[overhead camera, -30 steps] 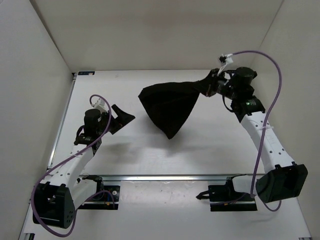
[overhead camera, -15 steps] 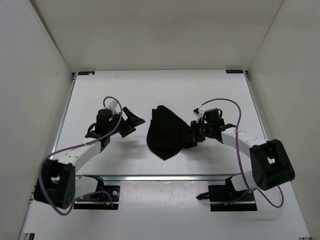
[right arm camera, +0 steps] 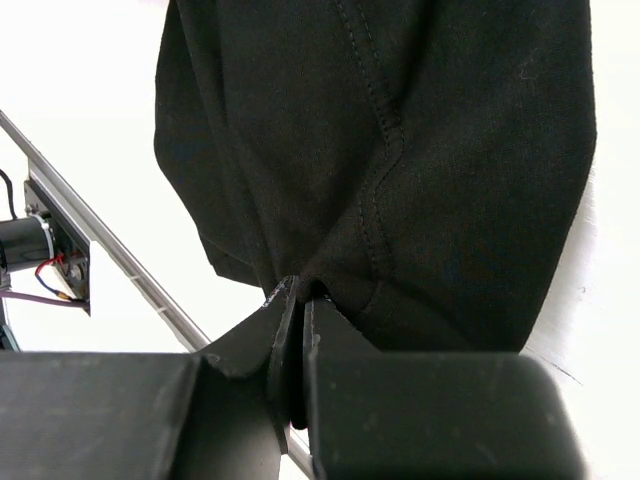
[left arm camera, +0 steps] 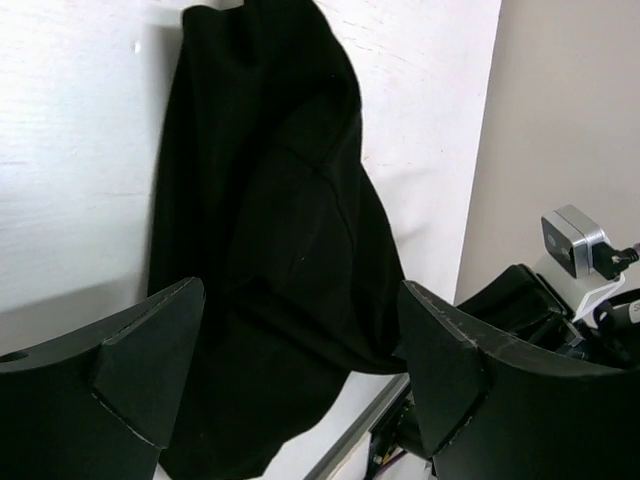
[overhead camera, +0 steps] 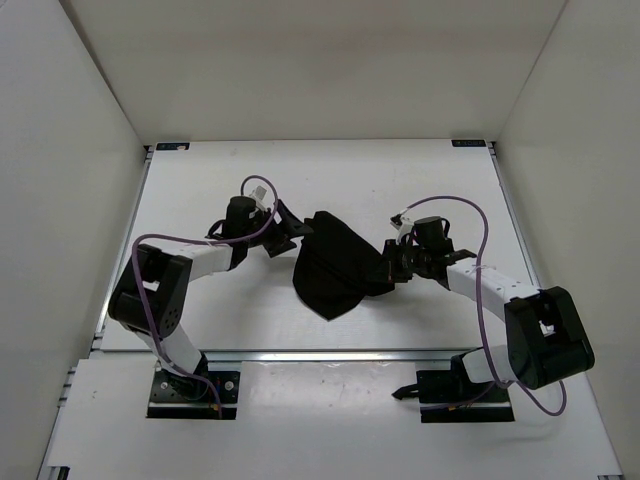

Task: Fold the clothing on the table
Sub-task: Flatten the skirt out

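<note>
Clothing point(overhead camera: 328, 268) sits bunched near the middle of the top view. It is a small black garment on the white worktop point(overhead camera: 200, 180), narrowing to a point toward the lower edge of the frame.

The right gripper point(overhead camera: 385, 272) meets the garment's right side. In the right wrist view its jaws are pressed together on a thin fold of the cloth point(right arm camera: 400, 150), just below a curved stitched seam. Whether that edge is lifted off the worktop cannot be told.

The left gripper point(overhead camera: 288, 234) is at the garment's upper left edge. In the left wrist view its jaws are spread wide with the dark fabric point(left arm camera: 270, 230) showing between them, and they grasp nothing.

The garment looks light, limp and thin. It creases into loose folds and would likely sag and trail after whichever point is pulled, so it won't keep any shape. It seems neither fragile nor slippery, though a pinch on a single layer could slide out.

The best holds are probably the hems, seams and corners, where the doubled cloth gives the pads more to bite. A second hold on the left edge, opposite the pinched fold, should let the cloth be drawn flat before folding.
</note>
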Available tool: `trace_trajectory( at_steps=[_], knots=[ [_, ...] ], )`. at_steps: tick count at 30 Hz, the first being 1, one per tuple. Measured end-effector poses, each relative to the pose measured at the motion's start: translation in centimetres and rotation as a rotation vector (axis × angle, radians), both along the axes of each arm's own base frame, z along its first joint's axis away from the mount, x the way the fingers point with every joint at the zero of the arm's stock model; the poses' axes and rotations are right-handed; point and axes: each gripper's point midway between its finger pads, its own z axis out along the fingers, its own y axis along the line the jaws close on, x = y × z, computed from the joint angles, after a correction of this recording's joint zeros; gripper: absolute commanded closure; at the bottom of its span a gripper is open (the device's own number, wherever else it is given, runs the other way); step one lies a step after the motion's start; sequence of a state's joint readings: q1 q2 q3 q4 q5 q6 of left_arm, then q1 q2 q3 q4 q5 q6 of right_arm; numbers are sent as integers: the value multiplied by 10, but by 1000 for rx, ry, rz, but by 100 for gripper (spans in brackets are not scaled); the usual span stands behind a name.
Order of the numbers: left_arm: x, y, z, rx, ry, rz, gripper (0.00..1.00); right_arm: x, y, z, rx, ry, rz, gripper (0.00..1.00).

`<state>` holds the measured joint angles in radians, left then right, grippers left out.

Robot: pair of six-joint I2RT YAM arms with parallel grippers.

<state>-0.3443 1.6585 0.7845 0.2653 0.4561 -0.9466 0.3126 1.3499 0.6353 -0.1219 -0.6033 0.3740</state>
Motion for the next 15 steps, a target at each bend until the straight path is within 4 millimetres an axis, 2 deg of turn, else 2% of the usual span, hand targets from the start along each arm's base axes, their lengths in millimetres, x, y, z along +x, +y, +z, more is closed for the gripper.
trace_trajectory(
  at_steps=[4,10,15],
  knots=[
    [3,-3,-4,13,-4,-14,16,0,-1,0,1,4,-2,100],
    [2,-8,-21,27,23,-30,24,1,-3,0,2,7,-12,100],
    [3,-20,-26,30,28,-61,43,0,-4,-2,-3,15,-11,100]
  ],
)
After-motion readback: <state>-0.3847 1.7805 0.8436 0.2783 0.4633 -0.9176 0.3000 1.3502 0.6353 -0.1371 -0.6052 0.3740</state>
